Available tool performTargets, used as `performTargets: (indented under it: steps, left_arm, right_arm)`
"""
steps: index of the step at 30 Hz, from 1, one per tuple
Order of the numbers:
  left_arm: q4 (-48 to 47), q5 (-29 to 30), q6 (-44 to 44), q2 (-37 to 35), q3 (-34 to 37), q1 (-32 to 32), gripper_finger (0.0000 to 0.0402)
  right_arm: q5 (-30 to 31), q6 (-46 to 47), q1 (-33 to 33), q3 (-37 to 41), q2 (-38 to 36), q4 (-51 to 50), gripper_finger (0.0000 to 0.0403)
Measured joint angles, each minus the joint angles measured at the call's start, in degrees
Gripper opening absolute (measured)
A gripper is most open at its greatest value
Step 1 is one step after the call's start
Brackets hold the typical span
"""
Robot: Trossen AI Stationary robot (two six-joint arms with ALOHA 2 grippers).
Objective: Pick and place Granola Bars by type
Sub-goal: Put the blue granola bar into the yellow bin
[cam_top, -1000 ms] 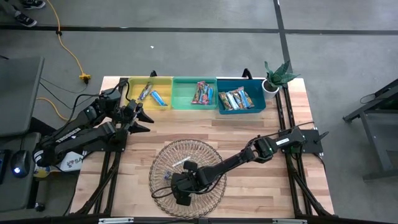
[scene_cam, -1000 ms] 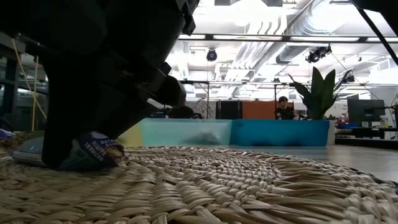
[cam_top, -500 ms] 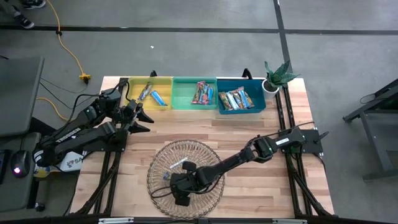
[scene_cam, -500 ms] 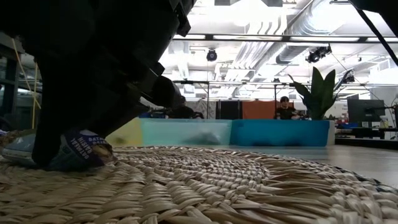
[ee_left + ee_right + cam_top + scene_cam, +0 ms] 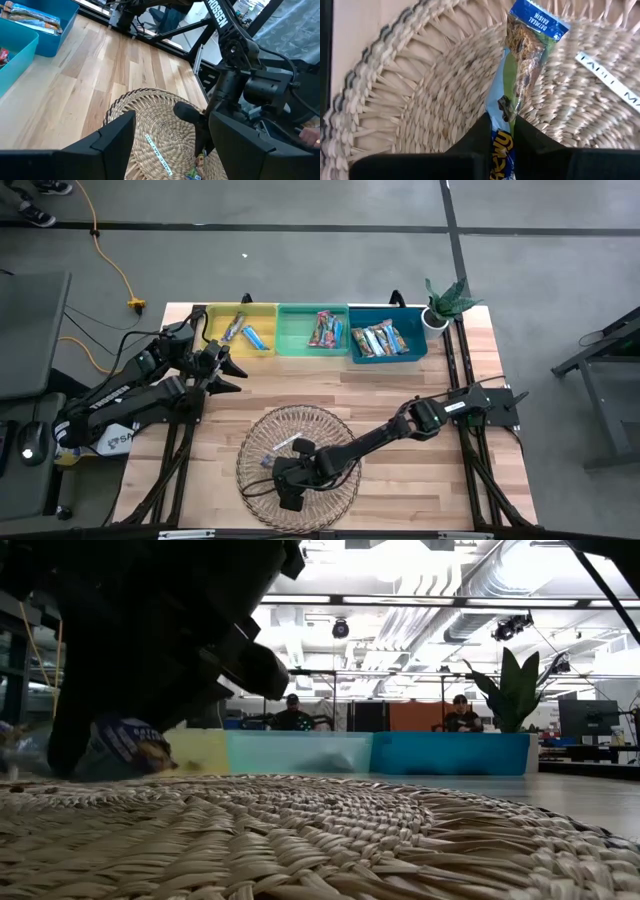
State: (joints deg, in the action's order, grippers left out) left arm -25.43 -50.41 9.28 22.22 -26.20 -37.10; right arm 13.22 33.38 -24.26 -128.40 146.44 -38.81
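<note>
From table height you mostly get a big dark blob: the right arm fills the left half of that shot, so the bar is only a blue-and-tan corner poking out under it. From above, the right gripper point(image 5: 287, 480) sits right on top of the bar too, so nothing much shows there.

The wrist camera settles it: the right gripper point(image 5: 501, 131) has its fingers pinched tight on one end of a granola bar point(image 5: 527, 55), which has a blue label end, a clear middle showing oat-brown granola, and a green and light blue strip. It hangs over the woven mat point(image 5: 256, 448), in the mat's left part. A pale label strip with lettering point(image 5: 607, 81) lies on the mat nearby.

The left gripper point(image 5: 228, 368) waits by the yellow bin point(image 5: 212, 330), fingers spread wide, nothing in them. More bars lie in the yellow, green point(image 5: 288, 330) and blue bins point(image 5: 415, 350).
</note>
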Motion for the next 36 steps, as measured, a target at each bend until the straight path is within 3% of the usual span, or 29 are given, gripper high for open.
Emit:
performTargets:
  steps: [17,24,36]
  left_arm:
    - [0.84,-1.25,0.12,0.0,-0.02,0.0,0.025]
    - [8.63,-3.88,3.87,-0.02,-0.02,0.0,0.025]
    - [24.33,-4.01,13.83,0.02,-0.02,0.0,0.025]
  right_arm:
    - [10.7,-2.95,1.63,-0.17,-6.24,-4.66,0.0034]
    - [15.03,-6.6,4.77,-0.15,-10.23,-5.65,0.0034]
    - [21.46,-17.43,11.11,-0.2,-18.18,3.98,0.0034]
